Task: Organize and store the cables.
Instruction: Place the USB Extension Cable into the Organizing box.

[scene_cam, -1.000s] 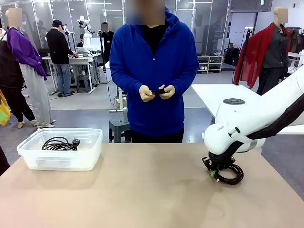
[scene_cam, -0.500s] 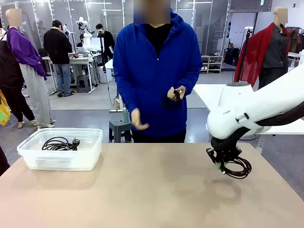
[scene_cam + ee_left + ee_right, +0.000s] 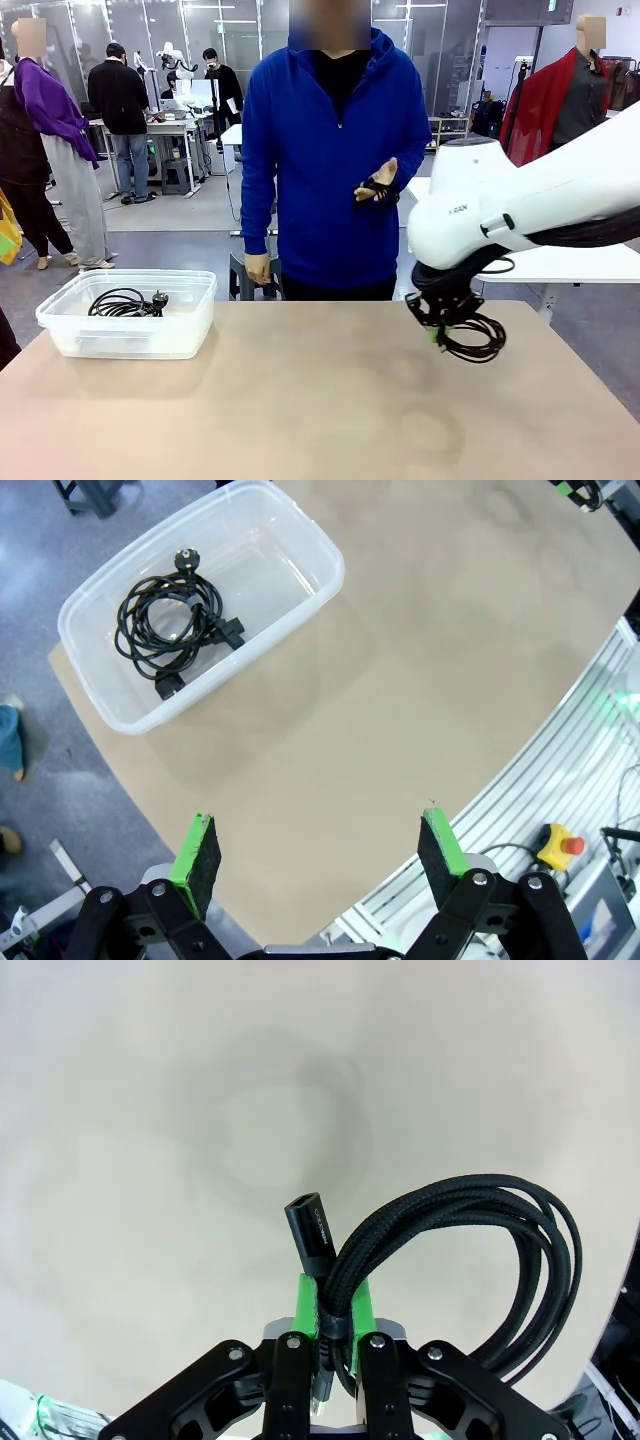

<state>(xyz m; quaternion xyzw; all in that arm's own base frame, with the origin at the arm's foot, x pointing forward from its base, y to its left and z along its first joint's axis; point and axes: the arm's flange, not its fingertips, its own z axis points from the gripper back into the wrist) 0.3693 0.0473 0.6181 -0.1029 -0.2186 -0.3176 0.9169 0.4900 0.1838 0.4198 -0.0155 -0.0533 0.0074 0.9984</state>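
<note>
My right gripper hangs above the right side of the table, shut on a coiled black cable that dangles beneath it. In the right wrist view the green pads pinch the braided loops of that cable, and a slim connector sticks out past them. Another coiled black cable with a plug lies inside the clear plastic bin at the table's left; the left wrist view looks down on that cable and the bin. My left gripper is open, high above the table. The person's hand holds a small black cable bundle.
The person in a blue hoodie stands at the far edge, one hand raised and the other hanging down. The tan table top lies bare between the bin and my right gripper. In the left wrist view the table's near edge meets an aluminium frame.
My right gripper has lifted the coiled cable off the table and carried it up and leftward. The person has parted their hands, one lowered, the other still holding a small bundle.
</note>
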